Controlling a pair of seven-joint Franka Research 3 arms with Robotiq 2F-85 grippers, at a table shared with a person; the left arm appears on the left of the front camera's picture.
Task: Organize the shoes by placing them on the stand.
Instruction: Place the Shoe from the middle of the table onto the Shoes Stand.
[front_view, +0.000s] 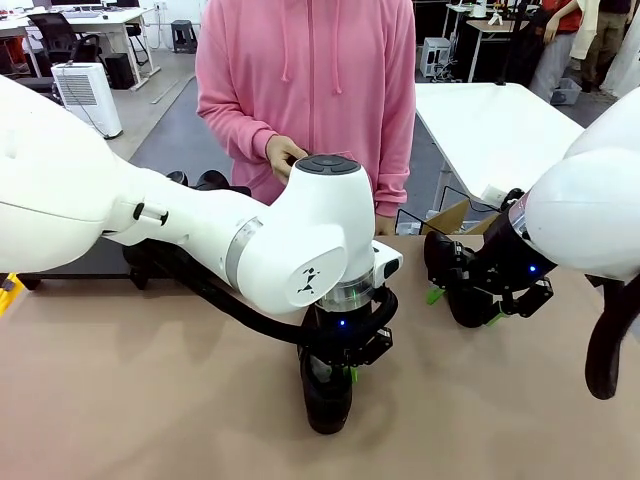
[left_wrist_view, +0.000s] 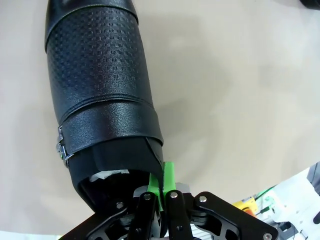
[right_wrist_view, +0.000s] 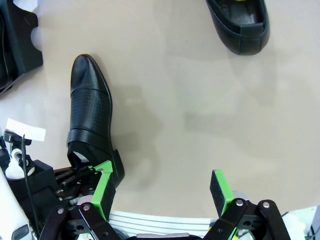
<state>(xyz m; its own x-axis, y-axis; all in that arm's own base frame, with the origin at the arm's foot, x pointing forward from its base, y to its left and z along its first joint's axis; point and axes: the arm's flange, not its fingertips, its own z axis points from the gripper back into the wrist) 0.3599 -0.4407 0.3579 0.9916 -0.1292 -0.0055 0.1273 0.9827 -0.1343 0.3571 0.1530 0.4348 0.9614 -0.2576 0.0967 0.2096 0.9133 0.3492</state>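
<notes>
Lab (robot workspace) — white tables (front_view: 495, 130), office chair (front_view: 58, 36).

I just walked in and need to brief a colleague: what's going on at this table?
The left claw is shut on the heel rim of a black shoe that looks to be resting on the table. The right claw hangs open close by, holding nothing. A second shoe lies farther off. A person in a pink hoodie stands at the far side.
</notes>
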